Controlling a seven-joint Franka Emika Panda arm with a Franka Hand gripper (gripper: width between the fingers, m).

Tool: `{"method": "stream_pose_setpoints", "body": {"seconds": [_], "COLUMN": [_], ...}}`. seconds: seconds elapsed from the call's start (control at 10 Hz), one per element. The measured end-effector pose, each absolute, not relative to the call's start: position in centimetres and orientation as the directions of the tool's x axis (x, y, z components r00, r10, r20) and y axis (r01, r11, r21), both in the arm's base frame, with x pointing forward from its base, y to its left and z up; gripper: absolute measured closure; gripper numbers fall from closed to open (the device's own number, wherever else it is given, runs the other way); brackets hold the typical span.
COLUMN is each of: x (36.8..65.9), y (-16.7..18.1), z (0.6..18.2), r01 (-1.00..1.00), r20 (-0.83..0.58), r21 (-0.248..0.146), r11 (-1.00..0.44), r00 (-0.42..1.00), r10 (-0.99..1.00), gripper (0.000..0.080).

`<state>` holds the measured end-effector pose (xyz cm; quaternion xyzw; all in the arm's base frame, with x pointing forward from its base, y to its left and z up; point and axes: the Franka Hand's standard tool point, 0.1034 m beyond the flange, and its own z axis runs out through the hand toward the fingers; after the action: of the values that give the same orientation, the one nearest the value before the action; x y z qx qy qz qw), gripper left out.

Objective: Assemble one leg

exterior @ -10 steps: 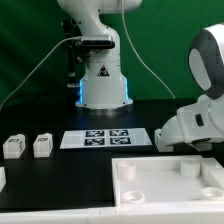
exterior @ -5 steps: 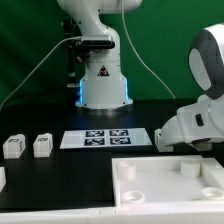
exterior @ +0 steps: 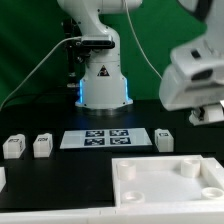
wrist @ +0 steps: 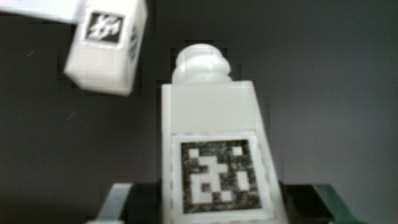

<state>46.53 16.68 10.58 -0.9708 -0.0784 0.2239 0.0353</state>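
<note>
The jaws clamp a leg (wrist: pixel 214 130), seen clearly only in the wrist view: a smooth white plastic block with a rounded peg and a black-and-white tag, held off the black counter (wrist: pixel 329 60). Both views show another leg (exterior: pixel 164 139) lying just beside the flat marker board (exterior: pixel 107 137).

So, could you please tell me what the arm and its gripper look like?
The arm has smooth, rounded white shells with dark bands at the joints. Its base carries a triangular sticker and glows blue low down. Thin light cables trail off it. The gripper has dark, squared fingers.
</note>
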Motion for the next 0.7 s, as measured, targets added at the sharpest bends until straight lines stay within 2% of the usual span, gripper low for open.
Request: {"method": "stream_pose_setpoints", "body": {"seconds": [0.3, 0.4, 0.6, 0.7], "x": [50.3, 51.4, 51.6, 51.0], "y": [12.8, 11.8, 12.0, 11.9], "z": [14.4, 15.1, 14.8, 14.4], "r01": [0.126, 0.112, 0.124, 0.122], "r20": [-0.153, -0.041, 0.199, 0.173], "r21": [-0.095, -0.089, -0.083, -0.082], "r11": [-0.987, -0.99, -0.989, -0.989], "r00": [0.978, 0.992, 0.974, 0.979], "r10": [0.14, 0.117, 0.105, 0.107], "gripper": [0.0505, 0.0505, 0.0505, 0.0505]}}
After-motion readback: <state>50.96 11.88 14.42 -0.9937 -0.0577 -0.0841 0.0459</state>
